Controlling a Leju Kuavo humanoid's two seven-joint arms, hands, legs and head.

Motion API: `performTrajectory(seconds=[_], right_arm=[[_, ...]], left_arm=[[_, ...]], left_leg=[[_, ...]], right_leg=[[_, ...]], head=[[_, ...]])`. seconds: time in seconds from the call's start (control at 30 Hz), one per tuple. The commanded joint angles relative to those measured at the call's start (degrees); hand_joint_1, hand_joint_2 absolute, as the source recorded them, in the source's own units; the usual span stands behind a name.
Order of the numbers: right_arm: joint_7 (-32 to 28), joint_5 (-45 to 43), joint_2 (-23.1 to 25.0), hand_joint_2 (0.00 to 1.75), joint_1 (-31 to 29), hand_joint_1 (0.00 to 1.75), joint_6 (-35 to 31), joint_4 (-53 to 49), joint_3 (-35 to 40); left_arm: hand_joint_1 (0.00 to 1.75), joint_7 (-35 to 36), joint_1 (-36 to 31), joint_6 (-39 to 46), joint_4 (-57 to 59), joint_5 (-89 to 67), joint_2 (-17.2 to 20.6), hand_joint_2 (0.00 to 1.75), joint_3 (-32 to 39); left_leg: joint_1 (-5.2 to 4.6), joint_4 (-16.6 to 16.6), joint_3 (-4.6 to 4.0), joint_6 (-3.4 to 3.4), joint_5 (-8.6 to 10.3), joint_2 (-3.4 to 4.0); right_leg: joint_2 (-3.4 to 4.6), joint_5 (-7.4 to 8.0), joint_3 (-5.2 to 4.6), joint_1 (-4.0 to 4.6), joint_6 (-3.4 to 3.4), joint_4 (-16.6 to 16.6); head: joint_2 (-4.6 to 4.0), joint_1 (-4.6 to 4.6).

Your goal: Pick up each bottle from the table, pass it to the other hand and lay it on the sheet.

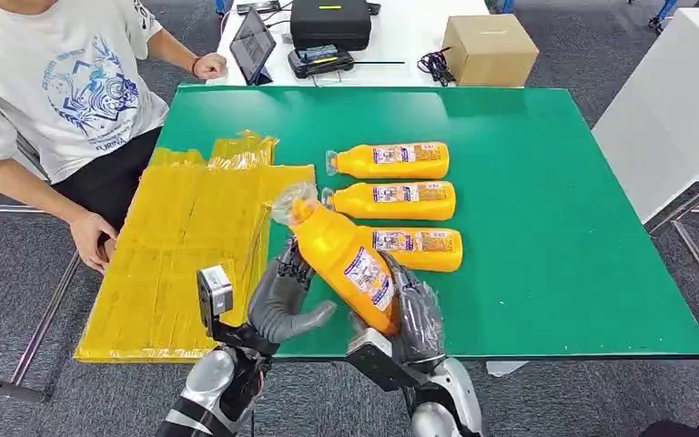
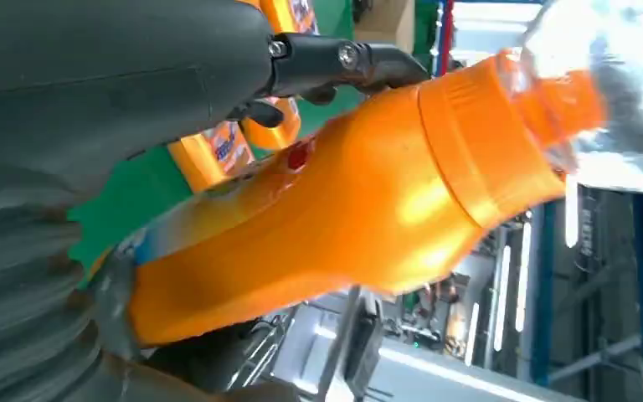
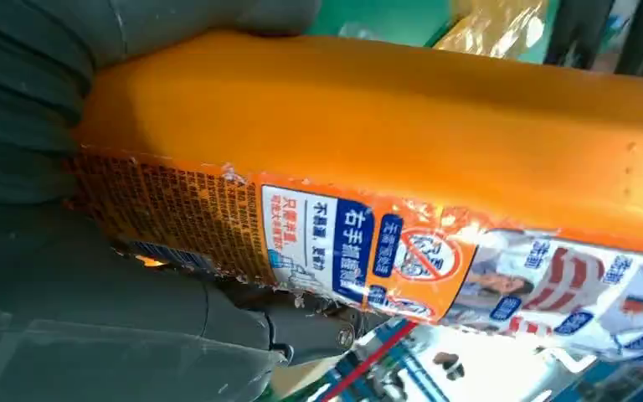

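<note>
While the stiff, glossy bottle [image 1: 346, 259] is gripped low by the right hand [image 1: 410, 319], the left hand [image 1: 282, 296] is open beside its upper body.

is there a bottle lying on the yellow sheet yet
No, the yellow sheet is bare; three bottles lie on the green table.

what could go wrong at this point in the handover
1. The held bottle is tilted between the right hand at its base and the left hand near its upper body; a mistimed release might drop it.
2. It hangs just above the nearest lying bottle, so a slip could knock that one.
3. A person's hand rests at the yellow sheet edge, near the likely placing path.
</note>
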Motion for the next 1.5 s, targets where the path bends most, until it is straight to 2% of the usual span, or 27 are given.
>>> performTrajectory(seconds=[0.03,0.33,0.4,0.6,0.63,0.67,0.87,1.5], right_arm=[[0.30,1.47,-0.40,1.75,-3.23,1.75,1.30,6.62,8.64],[0.45,0.59,-1.50,1.75,-4.34,1.75,5.14,8.54,12.20],[0.53,0.24,-1.70,1.75,-4.86,1.75,6.39,9.81,12.72],[0.32,0.02,-2.00,1.75,-5.77,1.75,8.00,12.34,13.39],[0.33,-0.03,-1.97,1.75,-5.92,1.75,8.23,12.57,13.46],[0.33,-0.03,-2.01,1.75,-5.96,1.75,8.31,12.64,13.45],[0.33,-0.04,-1.95,1.75,-6.18,1.75,8.71,13.20,13.40],[1.22,-0.40,-1.75,1.75,-5.57,1.75,8.57,11.83,12.09]], left_arm=[[0.00,0.32,-2.82,1.31,2.25,-0.74,1.35,1.75,-1.12],[0.00,-0.21,-3.30,1.85,2.69,-1.14,1.12,1.75,-0.69],[0.00,-0.45,-3.51,1.72,2.80,-1.25,1.13,1.75,-0.78],[0.00,-1.43,-3.59,0.14,2.48,-0.28,1.19,1.75,-0.66],[0.45,-1.39,-3.45,0.21,2.30,-0.31,1.26,1.75,-0.50],[1.75,-1.39,-3.38,0.27,2.20,-0.33,1.20,1.75,-0.40],[1.75,-1.66,-2.98,-0.46,1.98,0.44,1.11,1.75,0.06],[1.75,-2.74,-2.48,1.50,1.27,-1.95,1.27,1.75,0.96]], left_leg=[[0.09,-0.05,0.24,-0.13,-0.07,0.16],[0.06,-0.05,0.14,-0.08,-0.02,0.12],[0.19,-0.08,0.53,-0.22,-0.13,0.23],[0.09,-0.07,0.22,-0.11,-0.02,0.11],[0.15,-0.08,0.35,-0.16,-0.06,0.11],[0.17,-0.10,0.47,-0.20,-0.10,0.16],[0.08,-0.06,0.19,-0.08,-0.03,0.12],[0.08,-0.03,0.18,-0.09,-0.03,0.09]], right_leg=[[0.13,-0.01,0.21,0.10,-0.15,-0.08],[0.06,0.00,0.13,0.05,-0.09,-0.07],[0.12,-0.07,0.53,0.20,-0.27,-0.16],[0.01,-0.01,0.21,0.09,-0.13,-0.12],[0.00,-0.04,0.37,0.16,-0.19,-0.16],[0.05,-0.07,0.46,0.18,-0.24,-0.17],[0.02,-0.02,0.17,0.08,-0.11,-0.09],[0.00,-0.03,0.17,0.08,-0.12,-0.07]], head=[[0.00,0.00],[0.00,0.00],[0.00,0.00],[0.00,0.00],[0.00,-0.02],[0.00,-0.02],[0.00,-0.02],[0.00,0.00]])
